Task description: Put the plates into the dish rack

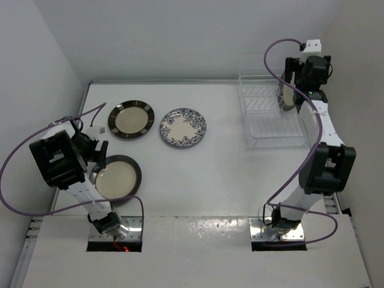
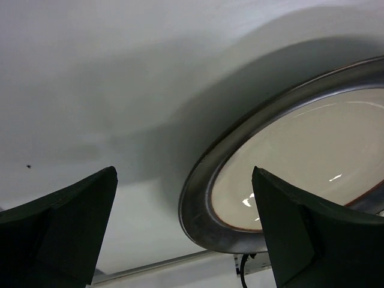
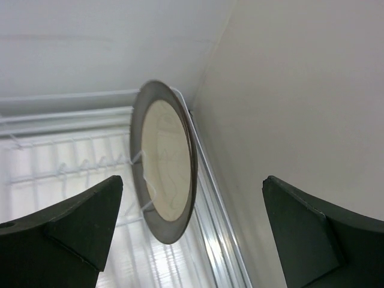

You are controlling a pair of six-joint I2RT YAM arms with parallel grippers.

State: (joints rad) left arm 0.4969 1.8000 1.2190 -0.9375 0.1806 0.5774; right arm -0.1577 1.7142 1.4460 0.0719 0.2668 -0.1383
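Three plates [image 1: 131, 119] [image 1: 183, 127] [image 1: 117, 177] on table [image 1: 228, 174], fourth [image 3: 165, 162] seemingly upright in dish rack [image 1: 270, 129]; left tool [image 2: 184, 174], right tool [image 3: 193, 180] agape

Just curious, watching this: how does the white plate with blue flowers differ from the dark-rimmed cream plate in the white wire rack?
The blue-flowered white plate lies flat on the table; the dark-rimmed cream plate stands on edge in the white wire rack. The flowered plate is patterned around its rim; the cream plate has a plain rim. Both are round.

no readable text, labels or numbers
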